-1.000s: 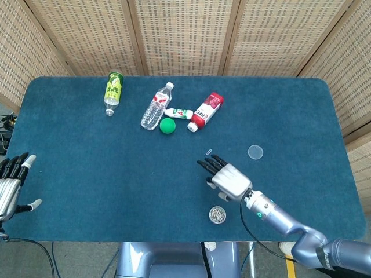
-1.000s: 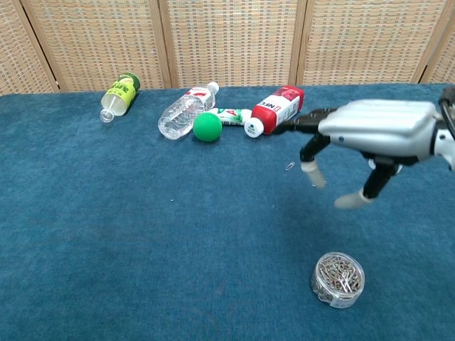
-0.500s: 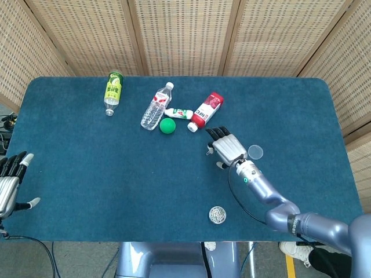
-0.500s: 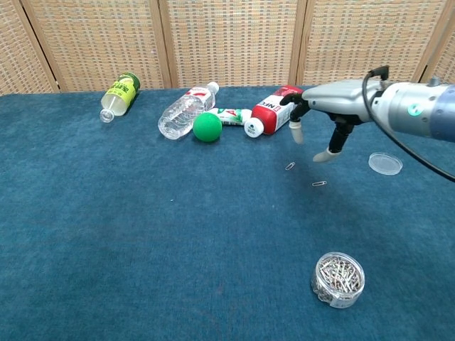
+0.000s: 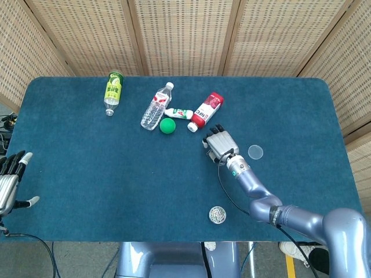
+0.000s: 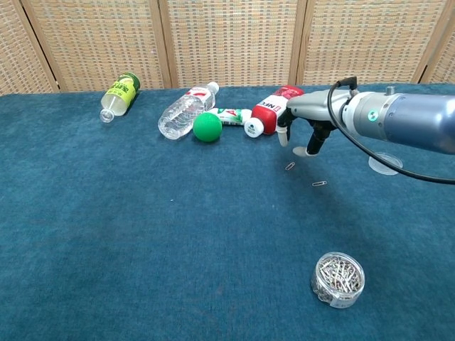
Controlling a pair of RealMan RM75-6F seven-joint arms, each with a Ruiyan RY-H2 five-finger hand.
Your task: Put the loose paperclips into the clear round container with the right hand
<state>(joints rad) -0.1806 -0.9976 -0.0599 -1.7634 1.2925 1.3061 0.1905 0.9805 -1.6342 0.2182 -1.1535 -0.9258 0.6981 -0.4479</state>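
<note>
Two loose paperclips lie on the blue cloth in the chest view, one (image 6: pixel 290 166) just below my right hand (image 6: pixel 310 119) and another (image 6: pixel 319 183) a little nearer and to the right. The hand hovers over them, palm down and fingers apart, holding nothing. From the head view the right hand (image 5: pixel 219 142) covers the paperclips. The clear round container (image 6: pixel 338 279) full of paperclips stands uncovered near the front edge, also visible from the head as the container (image 5: pixel 217 215). My left hand (image 5: pixel 8 184) rests open at the table's left edge.
The container's clear lid (image 6: pixel 384 163) lies right of the right hand. Behind the hand lie a red-and-white bottle (image 6: pixel 276 109), a small tube (image 6: pixel 231 116), a green ball (image 6: pixel 207 127), a clear water bottle (image 6: pixel 183 111) and a green bottle (image 6: pixel 119 93).
My right hand has moved from near the container toward the far side of the table and come lower, ending over the loose paperclips. The left hand barely moved.
</note>
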